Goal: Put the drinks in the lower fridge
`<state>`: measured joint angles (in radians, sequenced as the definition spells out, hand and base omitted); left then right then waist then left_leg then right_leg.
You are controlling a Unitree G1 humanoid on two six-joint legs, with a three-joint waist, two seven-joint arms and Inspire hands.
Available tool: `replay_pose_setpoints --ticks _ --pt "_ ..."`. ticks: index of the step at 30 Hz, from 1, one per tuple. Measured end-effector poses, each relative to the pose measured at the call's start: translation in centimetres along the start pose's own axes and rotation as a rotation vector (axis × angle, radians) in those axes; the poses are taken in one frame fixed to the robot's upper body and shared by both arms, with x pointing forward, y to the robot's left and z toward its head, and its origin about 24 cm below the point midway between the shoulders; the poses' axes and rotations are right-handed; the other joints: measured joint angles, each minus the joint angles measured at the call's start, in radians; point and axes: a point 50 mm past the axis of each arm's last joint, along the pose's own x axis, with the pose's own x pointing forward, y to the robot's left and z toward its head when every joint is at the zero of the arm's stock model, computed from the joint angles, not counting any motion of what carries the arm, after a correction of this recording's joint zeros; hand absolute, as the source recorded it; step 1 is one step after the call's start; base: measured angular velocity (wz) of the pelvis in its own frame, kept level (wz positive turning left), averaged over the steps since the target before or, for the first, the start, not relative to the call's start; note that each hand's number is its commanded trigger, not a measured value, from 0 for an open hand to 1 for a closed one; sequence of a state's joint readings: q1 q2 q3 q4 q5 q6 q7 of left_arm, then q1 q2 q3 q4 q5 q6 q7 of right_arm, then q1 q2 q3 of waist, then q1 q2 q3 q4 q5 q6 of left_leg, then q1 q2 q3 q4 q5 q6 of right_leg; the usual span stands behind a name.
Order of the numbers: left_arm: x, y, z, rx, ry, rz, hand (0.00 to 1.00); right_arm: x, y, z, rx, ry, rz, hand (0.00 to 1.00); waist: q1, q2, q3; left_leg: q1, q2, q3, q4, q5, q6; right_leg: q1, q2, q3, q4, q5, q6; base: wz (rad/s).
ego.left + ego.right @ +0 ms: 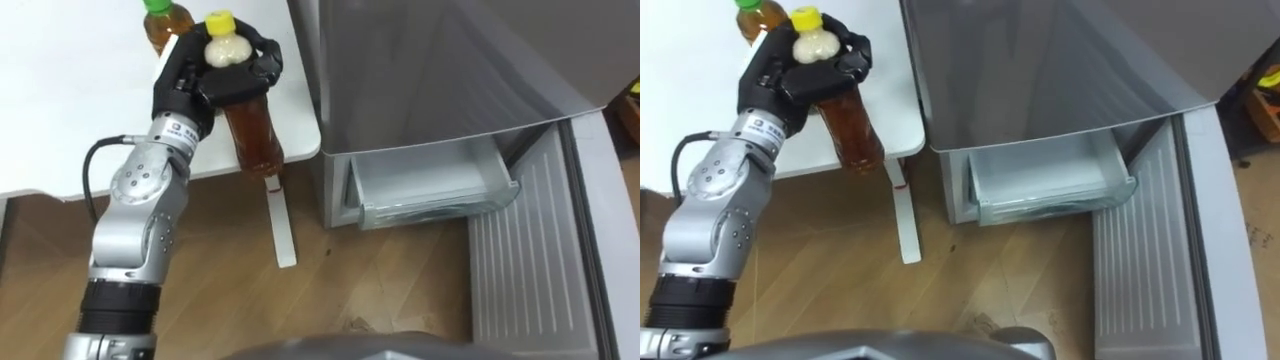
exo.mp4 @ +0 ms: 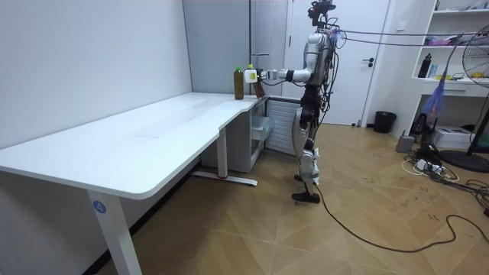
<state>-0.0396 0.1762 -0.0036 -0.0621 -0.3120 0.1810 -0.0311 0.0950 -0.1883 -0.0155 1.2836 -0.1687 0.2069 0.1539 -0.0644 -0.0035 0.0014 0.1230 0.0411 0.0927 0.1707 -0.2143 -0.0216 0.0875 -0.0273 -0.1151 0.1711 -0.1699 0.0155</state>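
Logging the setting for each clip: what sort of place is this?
Probably an office or lab room, not a home kitchen: a long white desk, a grey fridge beside it with its lower door open, and shelves and a standing fan.

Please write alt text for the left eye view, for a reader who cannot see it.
The left hand grips a yellow-capped bottle at the table edge. A green-capped bottle stands behind; the lower door of the fridge is open.

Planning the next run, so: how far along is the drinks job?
Done: the lower fridge door stands open, its drawer exposed, no bottle seen inside. In hand: the left hand grips the yellow-capped tea bottle by the table edge. Left: load it, then the green-capped bottle on the table.
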Motion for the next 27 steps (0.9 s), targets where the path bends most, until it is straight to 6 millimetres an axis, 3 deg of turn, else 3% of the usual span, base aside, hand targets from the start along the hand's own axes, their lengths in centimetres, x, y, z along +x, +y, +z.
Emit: replay_pose_setpoints --ticks 7,17,27 --pt "-1.0 -0.8 1.8 0.002 -0.078 -0.024 1.0 -0.1 -0.1 1.3 0.012 -0.037 -0.031 0.0 0.022 0.011 0.0041 -0.007 -0.001 -0.028 0.0 0.0 0.0 0.011 -0.001 -0.027 -0.007 -0.001 -0.001 0.12" --pt "-3.1 -0.9 -0.9 -0.013 0.025 -0.037 1.0 -0.1 -0.2 1.9 0.004 -0.08 -0.065 0.0 0.039 0.002 0.0121 -0.032 -0.003 -0.052 0.007 0.0 0.0 0.005 -0.003 -0.051 -0.018 -0.002 -0.002 0.07" --pt "-3.4 -1.4 -2.4 -0.024 0.086 -0.107 1.0 -0.4 -0.4 3.9 -0.035 -0.154 -0.074 0.0 0.045 -0.007 0.011 -0.052 -0.004 -0.055 0.017 0.0 0.0 -0.004 -0.005 -0.065 -0.017 -0.002 -0.002 0.02"
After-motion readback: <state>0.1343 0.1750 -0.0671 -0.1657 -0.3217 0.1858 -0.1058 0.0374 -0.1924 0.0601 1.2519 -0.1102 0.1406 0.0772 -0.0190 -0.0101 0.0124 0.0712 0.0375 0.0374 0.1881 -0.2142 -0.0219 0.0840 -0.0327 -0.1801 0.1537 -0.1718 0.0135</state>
